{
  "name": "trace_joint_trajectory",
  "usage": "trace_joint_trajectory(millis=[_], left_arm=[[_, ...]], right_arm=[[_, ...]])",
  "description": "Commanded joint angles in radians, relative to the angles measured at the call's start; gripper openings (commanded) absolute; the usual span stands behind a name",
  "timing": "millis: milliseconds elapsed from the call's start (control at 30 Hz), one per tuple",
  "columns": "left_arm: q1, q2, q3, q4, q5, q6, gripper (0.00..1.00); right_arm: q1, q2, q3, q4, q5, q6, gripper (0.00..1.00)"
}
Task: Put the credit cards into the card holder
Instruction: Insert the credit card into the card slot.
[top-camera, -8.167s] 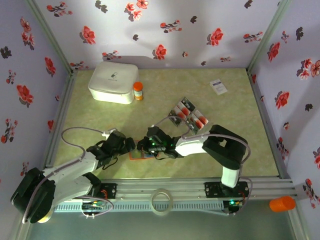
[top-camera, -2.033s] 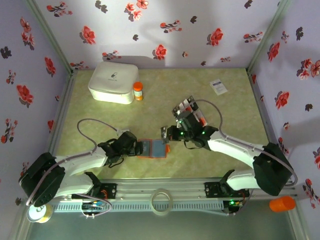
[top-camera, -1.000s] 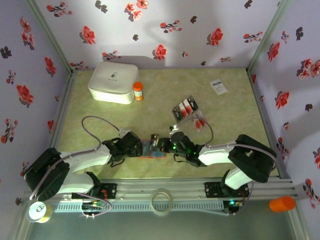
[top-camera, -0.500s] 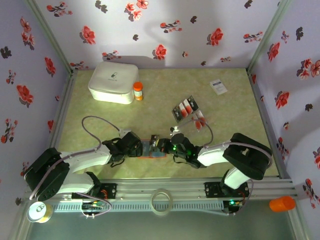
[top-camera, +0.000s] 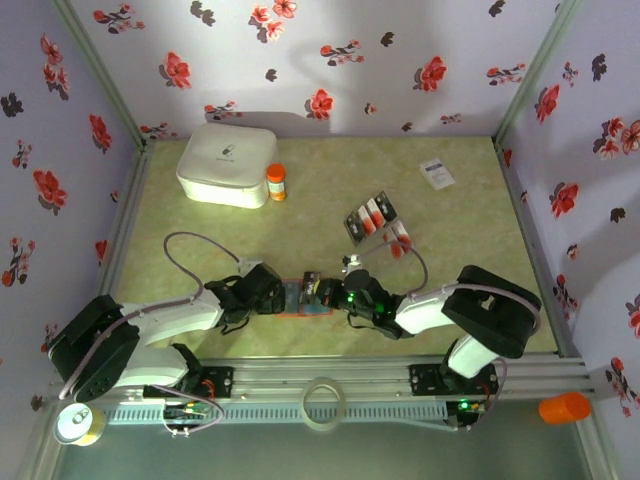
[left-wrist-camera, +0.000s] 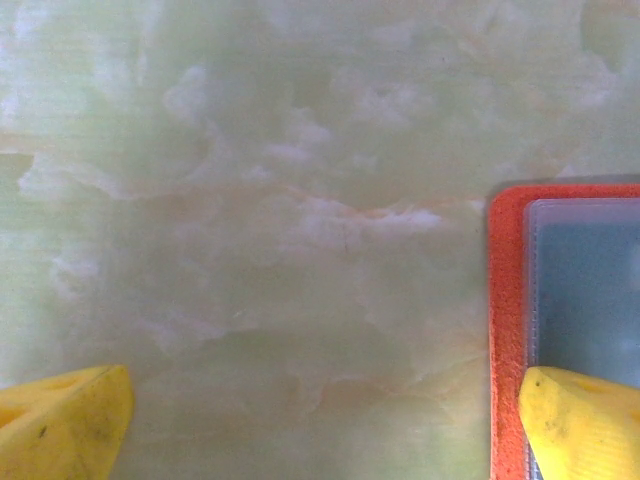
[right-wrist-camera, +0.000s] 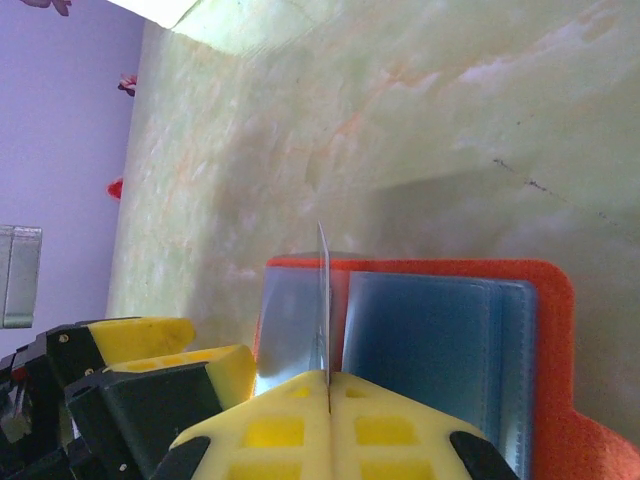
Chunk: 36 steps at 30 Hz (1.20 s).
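The card holder (top-camera: 318, 303) lies open near the table's front edge, orange with a grey-blue inner panel (right-wrist-camera: 430, 330). My right gripper (right-wrist-camera: 329, 385) is shut on one credit card (right-wrist-camera: 324, 290), held edge-on just above the holder. My left gripper (left-wrist-camera: 325, 430) stands open at the holder's left edge (left-wrist-camera: 508, 300), with one yellow fingertip (left-wrist-camera: 585, 420) resting on the holder and the other on bare table. Several more credit cards (top-camera: 372, 217), dark with red blotches, lie fanned out further back, with one (top-camera: 399, 241) lying apart beside them.
A white box (top-camera: 228, 163) and an orange-capped bottle (top-camera: 275, 182) stand at the back left. A white printed card (top-camera: 437, 174) lies at the back right. Flowered walls close in three sides. The metal rail (top-camera: 330, 375) runs along the front.
My right gripper has carried its card from the pile to the holder. The left gripper has stayed open at the holder's left edge.
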Motion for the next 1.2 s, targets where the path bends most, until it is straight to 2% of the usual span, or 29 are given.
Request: trace_joint_trajectory(millis=[0,267,700,1167], left_arm=[[-0.009,0.012,0.007,-0.026,-0.012,0.004,1.0],[-0.009,0.01,0.009,-0.029,-0.013,0.007,1.0],[-0.011,-0.056,0.083,-0.065,-0.007,0.032,1.0],[-0.02,0.022,0.021,0.002,0.005,0.016,1.0]], right_arm=[[0.007,0.033,-0.001,0.056,-0.018,0.027,0.0],[0.009,0.075,-0.007,0.116,-0.034,0.049,0.0],[0.008,0.077,-0.021,0.106,-0.023,0.055,0.0],[0.01,0.074,-0.028,0.105,-0.034,0.062,0.0]])
